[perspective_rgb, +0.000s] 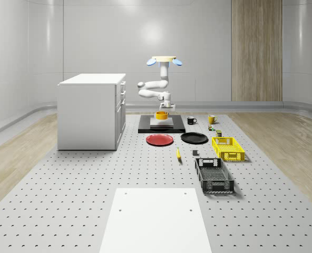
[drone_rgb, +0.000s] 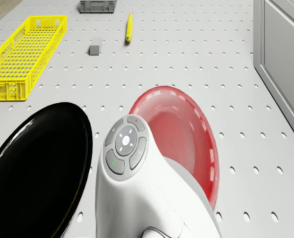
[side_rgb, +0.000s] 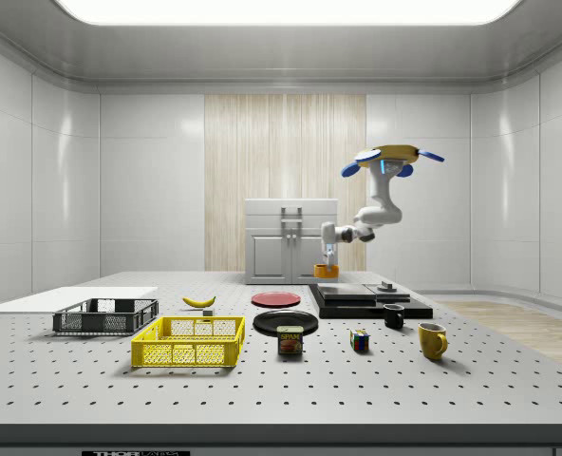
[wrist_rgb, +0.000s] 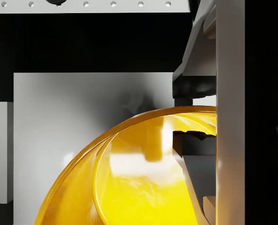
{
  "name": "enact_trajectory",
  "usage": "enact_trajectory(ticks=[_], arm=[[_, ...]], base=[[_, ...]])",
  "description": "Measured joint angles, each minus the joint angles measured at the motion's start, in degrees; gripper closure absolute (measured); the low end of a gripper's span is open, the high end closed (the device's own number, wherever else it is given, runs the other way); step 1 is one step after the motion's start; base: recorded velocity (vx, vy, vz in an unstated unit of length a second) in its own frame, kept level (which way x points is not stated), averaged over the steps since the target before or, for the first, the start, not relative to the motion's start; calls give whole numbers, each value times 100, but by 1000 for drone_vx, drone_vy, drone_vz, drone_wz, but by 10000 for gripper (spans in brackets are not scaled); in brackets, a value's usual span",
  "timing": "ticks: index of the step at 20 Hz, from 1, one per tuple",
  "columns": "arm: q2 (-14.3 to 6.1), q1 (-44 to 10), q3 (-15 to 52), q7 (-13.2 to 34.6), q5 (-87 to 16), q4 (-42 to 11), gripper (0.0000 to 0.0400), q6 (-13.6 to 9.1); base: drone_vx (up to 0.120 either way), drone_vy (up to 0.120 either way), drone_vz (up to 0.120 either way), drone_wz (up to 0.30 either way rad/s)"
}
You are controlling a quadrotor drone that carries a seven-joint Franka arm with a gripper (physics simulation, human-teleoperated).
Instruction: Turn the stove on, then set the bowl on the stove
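Pinching bowl (wrist_rgb: 129, 183) rim, gripper (perspective_rgb: 163, 108) fingers (wrist_rgb: 190, 164) one inside, one outside wall; stove (perspective_rgb: 161, 126) plate directly beneath; drone (perspective_rgb: 164, 60) hovering above stove, behind gripper.

Red plate (perspective_rgb: 159, 139) beside black plate (perspective_rgb: 194, 138), yellow crate (perspective_rgb: 227, 148) near.

I see a yellow bowl (perspective_rgb: 162, 114) above a black stove (perspective_rgb: 161, 126), a red plate (perspective_rgb: 159, 139) beside a black plate (perspective_rgb: 194, 138), a yellow crate (perspective_rgb: 227, 148), and a white cabinet (perspective_rgb: 90, 110).
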Motion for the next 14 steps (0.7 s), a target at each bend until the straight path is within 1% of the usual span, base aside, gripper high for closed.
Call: enact_trajectory(ticks=[14], arm=[[-5, -2, 1, 2, 2, 0, 300, 5]], base=[[-120, 0, 0, 0]])
